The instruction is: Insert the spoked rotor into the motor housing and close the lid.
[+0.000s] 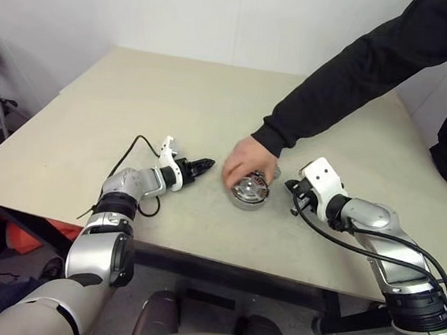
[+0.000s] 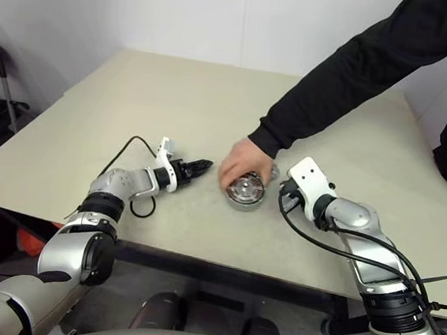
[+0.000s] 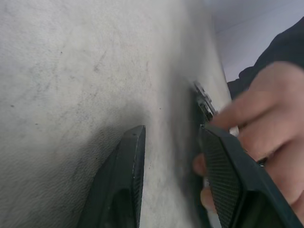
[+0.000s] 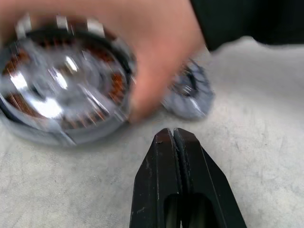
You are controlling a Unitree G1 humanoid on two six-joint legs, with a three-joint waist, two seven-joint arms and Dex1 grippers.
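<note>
The motor housing (image 1: 250,192), a round grey cup with copper windings (image 4: 118,83), stands on the table's near middle. A shiny spoked disc with a dark rim, the spoked rotor (image 4: 61,80), appears to sit inside it, blurred. A person's hand (image 1: 246,166) grips the housing from behind. The lid (image 4: 190,92), a grey notched disc, lies flat just beside the housing, partly behind the hand. My left gripper (image 3: 173,130) is open and empty, low over the table, left of the housing. My right gripper (image 4: 173,135) is shut on nothing, a short way right of the housing.
The person's black sleeve (image 1: 359,78) reaches in from the far right over the beige table (image 1: 175,92). A black cable (image 1: 134,147) loops on the table by my left wrist. The table's front edge runs close under both arms.
</note>
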